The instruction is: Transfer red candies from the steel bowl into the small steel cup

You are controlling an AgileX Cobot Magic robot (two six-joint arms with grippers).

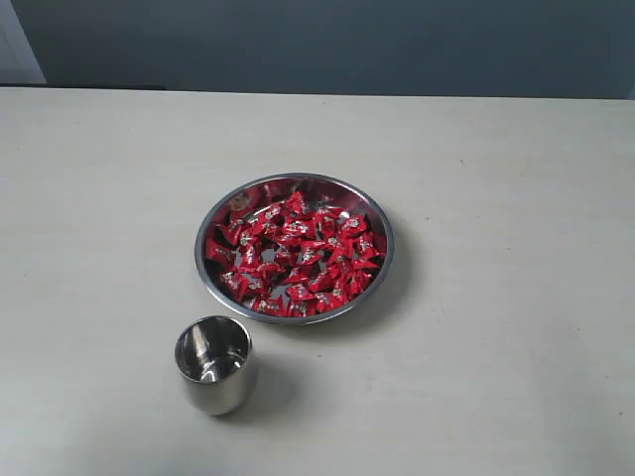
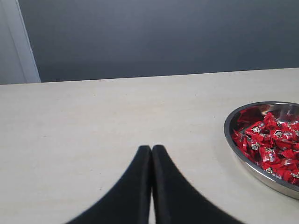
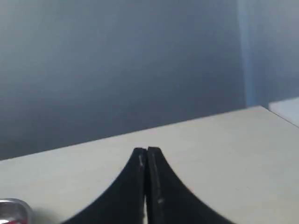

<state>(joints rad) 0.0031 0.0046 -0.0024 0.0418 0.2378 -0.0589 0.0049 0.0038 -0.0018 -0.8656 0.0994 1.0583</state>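
Note:
The steel bowl (image 1: 372, 213) sits mid-table, heaped with many red candies (image 1: 298, 253). The small steel cup (image 1: 213, 364) stands upright in front of it to the left, and looks empty. Neither arm shows in the exterior view. In the left wrist view my left gripper (image 2: 151, 149) is shut with nothing in it, hanging over bare table, with the steel bowl (image 2: 238, 149) and red candies (image 2: 268, 144) off to one side. My right gripper (image 3: 147, 150) is shut and empty too, over bare table; a shiny steel rim (image 3: 14, 205) peeks in at the frame's corner.
The pale table (image 1: 496, 149) ends at a dark blue-grey wall (image 1: 327, 45) behind. A white panel (image 2: 14, 42) stands at the wall's left end.

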